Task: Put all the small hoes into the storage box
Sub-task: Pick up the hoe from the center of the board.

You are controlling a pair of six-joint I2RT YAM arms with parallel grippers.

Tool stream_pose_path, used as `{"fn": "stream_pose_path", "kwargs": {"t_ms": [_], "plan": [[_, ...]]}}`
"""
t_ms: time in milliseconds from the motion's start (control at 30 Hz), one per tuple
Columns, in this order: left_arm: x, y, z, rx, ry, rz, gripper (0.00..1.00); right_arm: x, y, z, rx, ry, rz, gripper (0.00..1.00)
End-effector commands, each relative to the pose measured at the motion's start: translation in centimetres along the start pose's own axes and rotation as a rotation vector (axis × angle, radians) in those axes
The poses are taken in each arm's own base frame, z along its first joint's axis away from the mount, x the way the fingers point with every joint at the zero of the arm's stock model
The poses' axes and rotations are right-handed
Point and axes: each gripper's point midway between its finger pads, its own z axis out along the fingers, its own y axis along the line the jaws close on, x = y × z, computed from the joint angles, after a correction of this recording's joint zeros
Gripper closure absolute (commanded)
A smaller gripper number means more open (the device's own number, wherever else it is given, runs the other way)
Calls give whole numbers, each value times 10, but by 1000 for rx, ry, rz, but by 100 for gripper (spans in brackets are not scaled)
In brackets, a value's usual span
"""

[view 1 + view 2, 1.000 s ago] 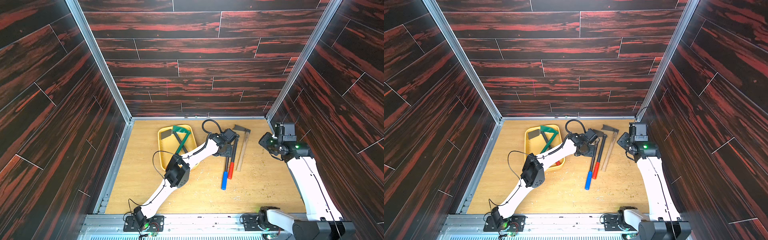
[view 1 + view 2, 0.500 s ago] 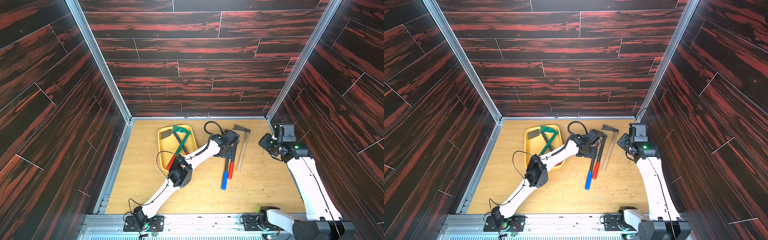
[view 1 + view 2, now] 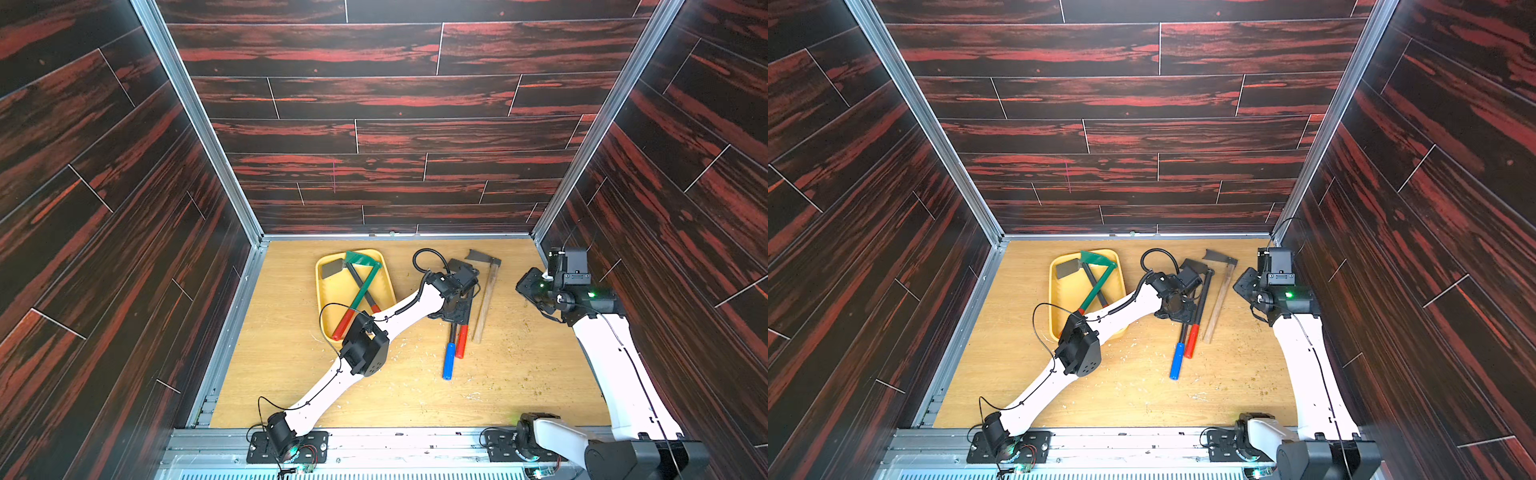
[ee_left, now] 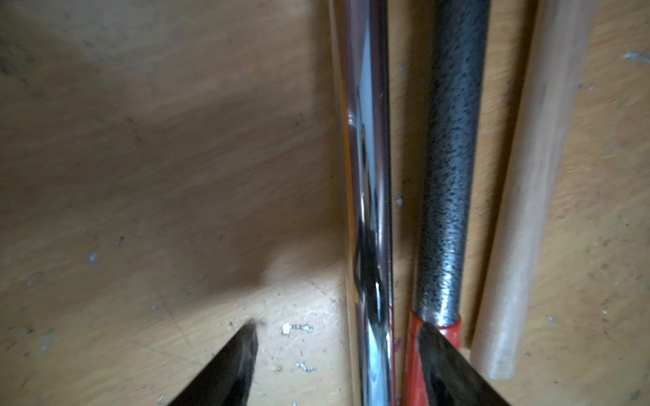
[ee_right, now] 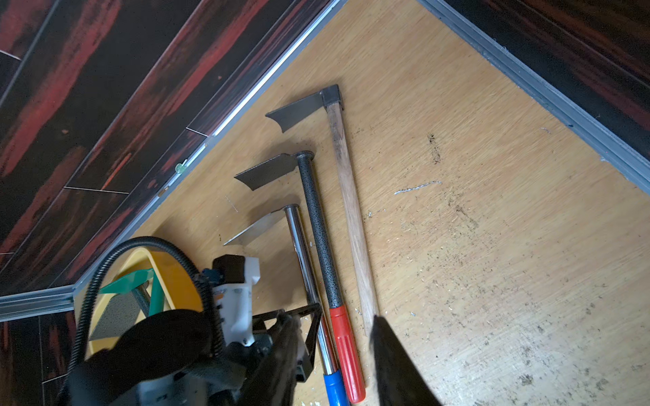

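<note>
Item: small hoe (image 5: 301, 253), taken to be the chrome-shafted one with the blue grip.
Location: flat on the table (image 3: 519, 374), outside the storage box (image 3: 330, 300) and clear of its rim, blade toward the back wall. Not lifted.

Neighbours: speckled hoe (image 5: 319, 225) with a red grip lies just beside it and parallel. The wooden-handled hoe (image 5: 350, 197) lies beyond that.

Left gripper (image 4: 339, 337): low over the chrome shaft, jaws released and straddling it. One fingertip is over bare table, the other over the top of the neighbouring red grip. No squeeze on the shaft shows.

Right gripper (image 3: 528, 286): raised near the side wall, away from the tools. Jaws stand partly apart with nothing between them.

Storage box contents: green hoe (image 3: 362, 258) and grey-bladed hoe (image 3: 332, 269), crossed over each other, with bare yellow floor left on one side.

Progress, as judged: two hoes are stowed and three are on the table. The chrome one is at the reach stage only.
Outstanding: close on the shaft, lift it free of the red-grip neighbour, carry it across and lay it in the box.
</note>
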Motion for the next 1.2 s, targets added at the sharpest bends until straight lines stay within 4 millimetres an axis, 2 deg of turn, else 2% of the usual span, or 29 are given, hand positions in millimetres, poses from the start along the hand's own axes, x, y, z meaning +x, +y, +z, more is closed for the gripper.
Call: {"fn": "stream_pose_path", "kwargs": {"t_ms": [0,367,567,800,1067,1167], "plan": [[7,5,-3,-36,23,23,24,0,0,-3,-13,-5,12,61],[7,24,0,-132,8,43,25,3,-1,1,-22,9,22,62],[7,42,-1,-209,3,40,27,4,-1,3,-26,15,26,61],[5,35,0,-166,-2,40,32,4,0,4,-30,20,30,61],[3,31,-2,-147,-6,40,41,3,0,4,-31,19,30,61],[4,31,-1,-146,-4,41,47,2,1,4,-35,19,28,62]]}}
